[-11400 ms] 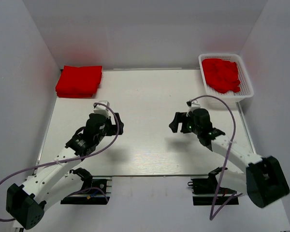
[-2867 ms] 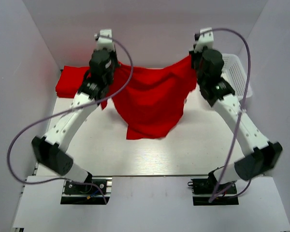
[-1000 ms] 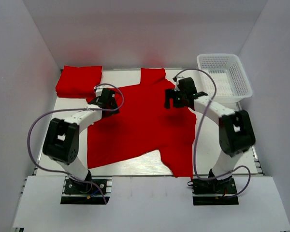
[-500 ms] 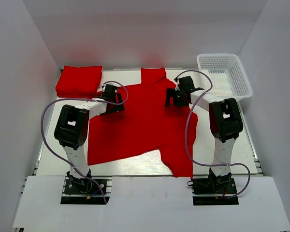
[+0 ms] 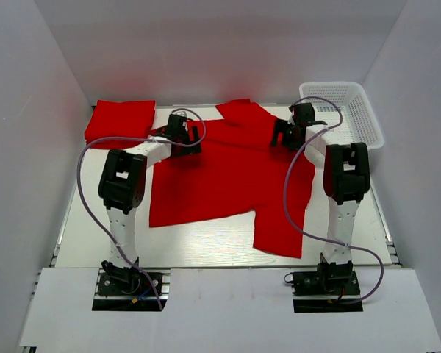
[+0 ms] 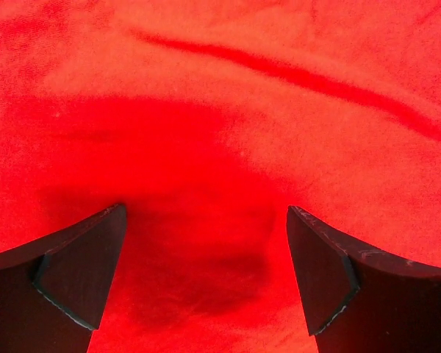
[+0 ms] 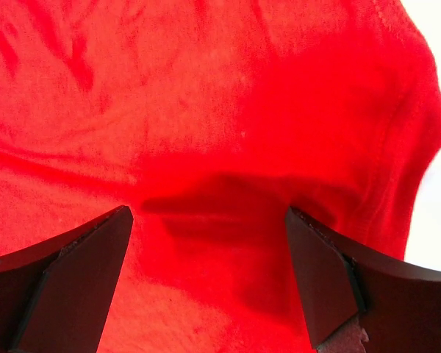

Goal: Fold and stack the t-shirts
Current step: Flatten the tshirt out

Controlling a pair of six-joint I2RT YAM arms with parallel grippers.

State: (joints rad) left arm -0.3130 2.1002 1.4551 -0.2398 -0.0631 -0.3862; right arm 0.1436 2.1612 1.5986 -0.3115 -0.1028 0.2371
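Your left gripper (image 6: 206, 208) has its jaws spread wide with nothing pinched between them. Its two dark fingers (image 6: 81, 265) sit low over the spread t-shirt (image 6: 220, 110), whose red cloth fills the whole wrist view. The cloth is shadowed right under the tips and crossed by one long shallow crease ahead of them. Your right gripper (image 7: 208, 209) is parted just as wide and grips nothing. A short ridge of cloth stands up between its fingers (image 7: 66, 279), just ahead of the tips. Out past the right finger, the shirt's curved edge ends against a strip of white table (image 7: 437, 198). From above, both tools are down on the far part of the shirt, the left one on its left side and the right one on its right. From there the cloth runs back toward the arm bases. Its nearest corner lies behind your right gripper, close to the table's near edge. Between the two tools and a little beyond them, a flap of the shirt points toward the back wall. The folded pile (image 5: 120, 121) of red shirts lies just left of your left gripper, and you cannot tell whether it touches the spread one. The white mesh basket (image 5: 375, 121) stands right of your right gripper and slightly beyond it, near the shirt's edge but apart from it.
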